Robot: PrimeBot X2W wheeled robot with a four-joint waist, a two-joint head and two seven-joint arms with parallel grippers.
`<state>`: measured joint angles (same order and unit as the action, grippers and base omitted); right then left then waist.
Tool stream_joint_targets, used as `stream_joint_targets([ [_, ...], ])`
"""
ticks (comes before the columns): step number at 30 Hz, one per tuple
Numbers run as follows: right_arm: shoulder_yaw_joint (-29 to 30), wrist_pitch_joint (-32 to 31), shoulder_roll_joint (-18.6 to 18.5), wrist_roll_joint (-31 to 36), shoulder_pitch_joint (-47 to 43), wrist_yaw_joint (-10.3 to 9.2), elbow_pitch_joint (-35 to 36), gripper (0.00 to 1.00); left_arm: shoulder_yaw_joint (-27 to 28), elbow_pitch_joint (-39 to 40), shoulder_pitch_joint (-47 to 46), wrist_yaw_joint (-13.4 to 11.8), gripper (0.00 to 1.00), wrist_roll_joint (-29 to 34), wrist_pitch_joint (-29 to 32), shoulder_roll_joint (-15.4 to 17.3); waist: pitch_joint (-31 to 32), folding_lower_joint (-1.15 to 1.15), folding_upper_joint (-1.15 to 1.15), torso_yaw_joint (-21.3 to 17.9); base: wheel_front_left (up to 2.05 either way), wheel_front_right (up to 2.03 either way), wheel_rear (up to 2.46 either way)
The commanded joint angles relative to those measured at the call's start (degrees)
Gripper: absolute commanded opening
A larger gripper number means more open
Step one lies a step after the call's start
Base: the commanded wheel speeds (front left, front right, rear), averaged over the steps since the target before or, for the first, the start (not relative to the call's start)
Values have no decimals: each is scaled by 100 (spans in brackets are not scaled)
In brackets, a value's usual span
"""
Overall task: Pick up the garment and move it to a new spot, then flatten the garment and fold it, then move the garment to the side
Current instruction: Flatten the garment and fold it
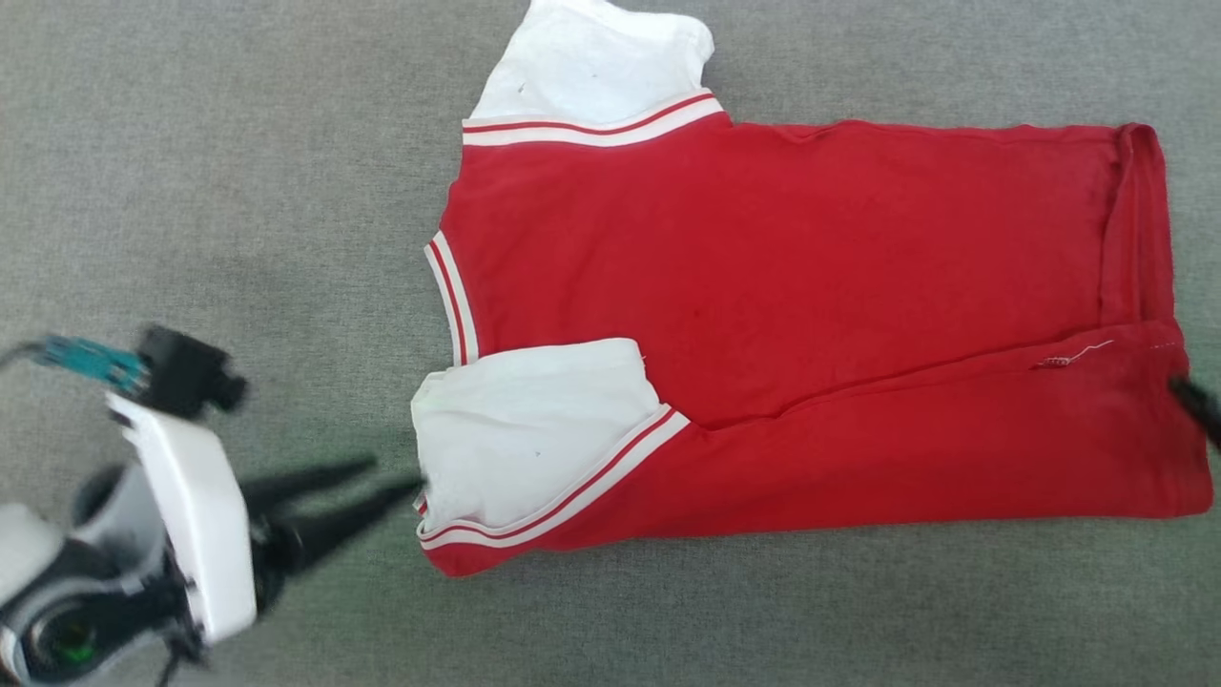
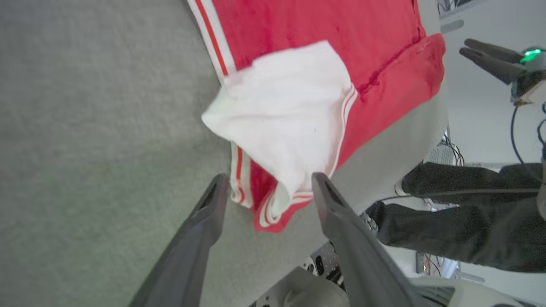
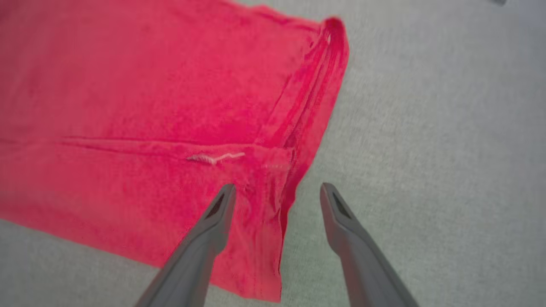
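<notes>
Left fingers (image 1: 334,525) and right fingers (image 3: 213,221) both gape wide, gripping nothing. Your garment (image 1: 811,286) lies on the worktop (image 1: 191,191), long axis 9-to-3; left's nearest the 8 o'clock sleeve (image 1: 525,429), right the 3 o'clock hem (image 1: 1169,448).

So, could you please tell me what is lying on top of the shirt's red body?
A white sleeve and a long red flap are folded over onto the shirt. The red cloth beneath them is covered, and so is the grey surface under the shirt.
</notes>
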<state>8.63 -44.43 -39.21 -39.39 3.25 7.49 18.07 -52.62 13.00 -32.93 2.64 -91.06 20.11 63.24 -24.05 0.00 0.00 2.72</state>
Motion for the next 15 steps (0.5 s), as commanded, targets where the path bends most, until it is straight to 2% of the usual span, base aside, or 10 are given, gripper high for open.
stream_joint_targets([
  [1, 46, 128, 85, 68, 95, 0, 35, 100, 75, -59, -75, -51, 100, 86, -109, -30, 11, 0, 0, -14, 0, 0, 0],
  [4, 112, 714, 413, 323, 222, 0, 109, 100, 336, -363, -273, -146, 100, 421, -649, -117, 24, 0, 0, -95, 0, 0, 0],
  [8, -72, 1482, 896, 659, 491, 0, 61, 100, 624, -1046, -636, -286, 100, 687, -1187, -437, 5, 0, 0, -297, 0, 0, 0],
  [15, -354, 2773, 1867, 1056, 1094, 0, -261, 100, 878, -2737, -1897, -509, 100, 1577, -1810, -1280, -162, 0, 0, -927, 0, 0, 0],
])
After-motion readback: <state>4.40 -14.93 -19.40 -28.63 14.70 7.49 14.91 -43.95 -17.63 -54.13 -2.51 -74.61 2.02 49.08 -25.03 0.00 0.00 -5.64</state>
